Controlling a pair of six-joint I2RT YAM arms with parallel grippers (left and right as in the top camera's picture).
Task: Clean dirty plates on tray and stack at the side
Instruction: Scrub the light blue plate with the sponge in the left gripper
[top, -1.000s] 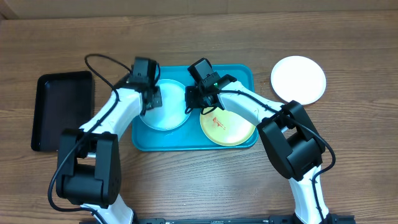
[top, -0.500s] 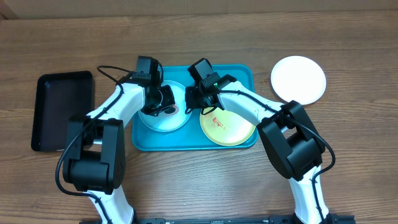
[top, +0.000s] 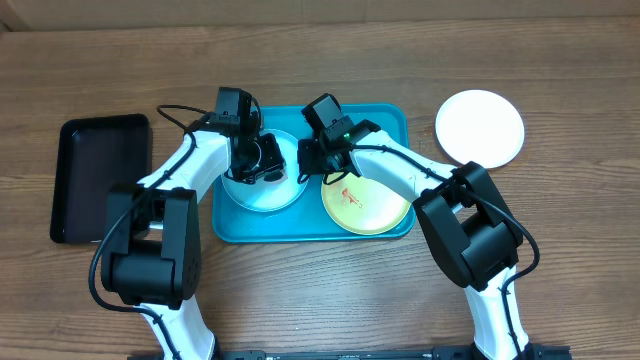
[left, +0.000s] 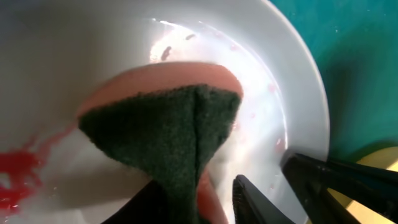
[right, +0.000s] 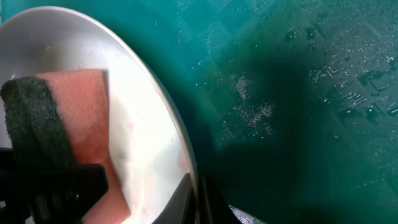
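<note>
Brown wood-grain table (top: 320, 290) seen from above, with a big turquoise rectangular plastic tray (top: 300, 230) in the middle. 2 of the 3 plates sit on it: a round light blue plastic plate (top: 285, 190) on the left half, and a round yellow-green plastic plate (top: 370, 208) with a red smudge on the right half. The round white plastic plate (top: 480, 127) is off on the bare table, well to the right of the tray. A smaller black rectangular tray (top: 100, 180) sits way over on the left.

The left gripper (left: 199, 208) is part open around a pink sponge (left: 168, 124) with a dark green scrub face, pressed against the inside of the blue plate, with a red smear (left: 18, 174) just beside it. The right gripper (right: 198, 202) is pinched nearly closed on that same plate's rim.
</note>
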